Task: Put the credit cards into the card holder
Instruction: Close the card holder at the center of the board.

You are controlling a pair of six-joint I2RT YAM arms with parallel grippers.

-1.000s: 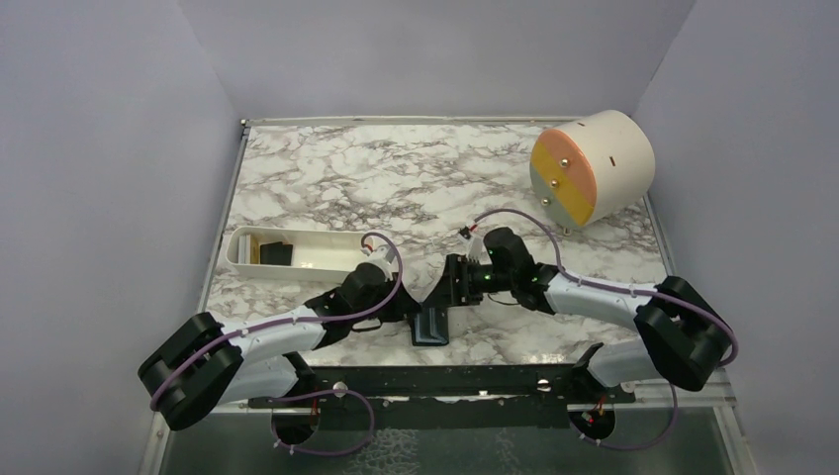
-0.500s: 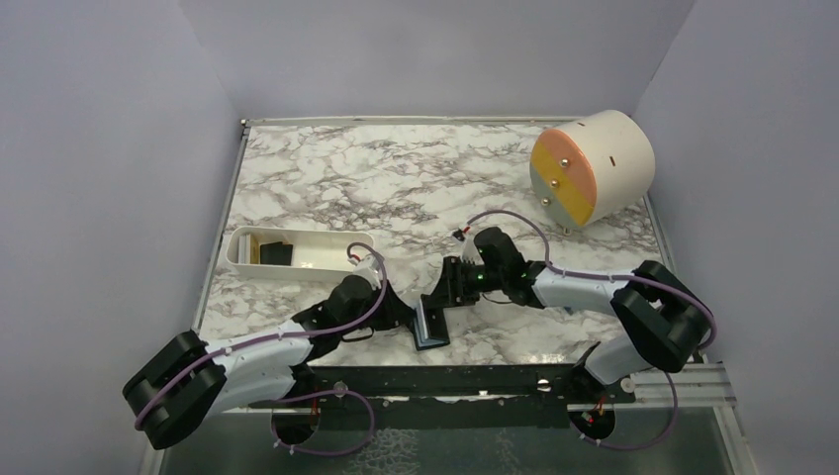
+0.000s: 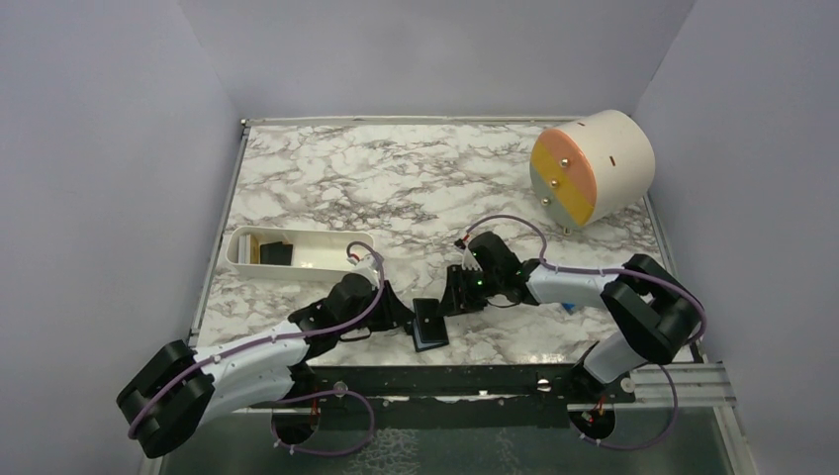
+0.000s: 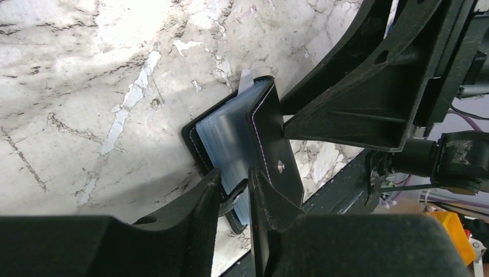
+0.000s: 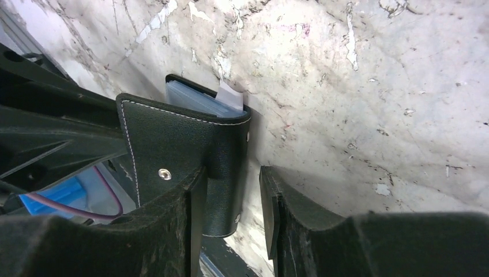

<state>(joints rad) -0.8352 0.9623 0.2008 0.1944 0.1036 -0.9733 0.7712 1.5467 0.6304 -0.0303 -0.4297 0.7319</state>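
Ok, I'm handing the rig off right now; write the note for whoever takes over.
Left gripper: jaws narrow, astride one edge of the card holder; grip unclear.
Right gripper: open, straddling the holder's fold, one finger touching, a gap at the other.
The holder lies partly folded on the marble table between the arms, a pale corner poking from its top.
Done: cannot tell whether any cards are inside.
Left: at least one dark card sits in the white tray; load it, then close the holder.

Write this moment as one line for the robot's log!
object: small black folding card holder nearly shut on marble table | left gripper: at its edge, grip unclear | right gripper: open around its fold
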